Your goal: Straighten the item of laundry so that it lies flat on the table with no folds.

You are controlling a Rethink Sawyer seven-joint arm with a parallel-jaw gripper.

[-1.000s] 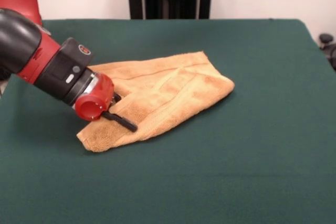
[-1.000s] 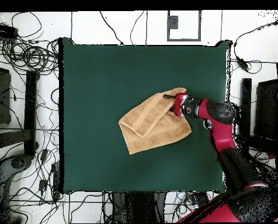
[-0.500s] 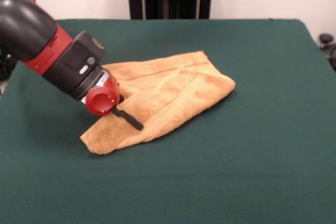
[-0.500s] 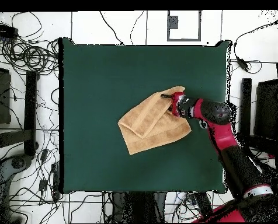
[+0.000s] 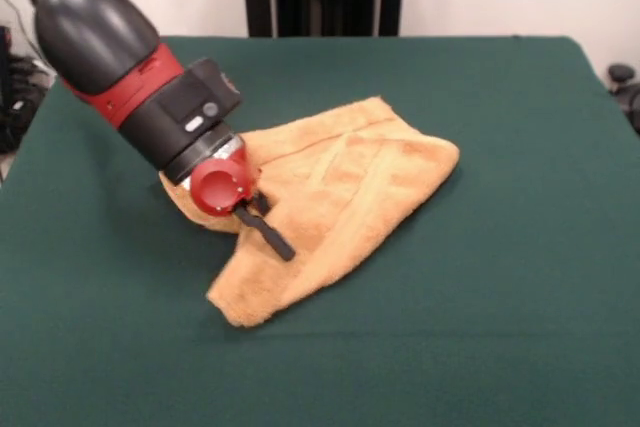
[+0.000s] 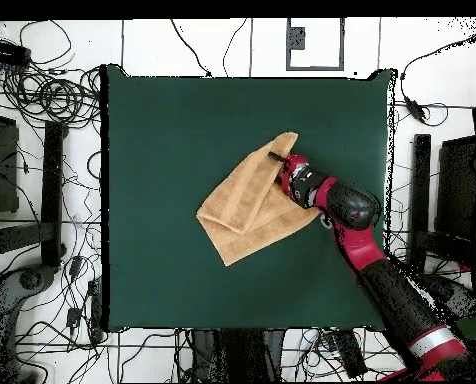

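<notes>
On the dark green table, a little toward the side where my arm is reaching in, the golden-tan hand towel is lying crumpled and partly doubled over itself. I am viewing it through two cameras. In the front view, the towel is spreading from a rounded corner on the right down to a narrow, pulled-out tip near the bottom centre, and raised creases are running diagonally across its middle, with a woven band stripe showing along the upper edge. In the overhead view, the towel is sitting roughly mid-table as an uneven, folded shape, with one pointed flap reaching toward the far side of the table and a second layer overlapping beneath it. My red and black arm is slanting down over the towel's left part in the front view, and its red wrist cap is hovering just above the cloth. The gripper is showing as a dark finger resting against the towel's surface, and the cloth beside it is bunching up under the wrist. The claw is spread, not pinching the fabric. In the overhead view, the gripper is sitting at the towel's edge.
</notes>
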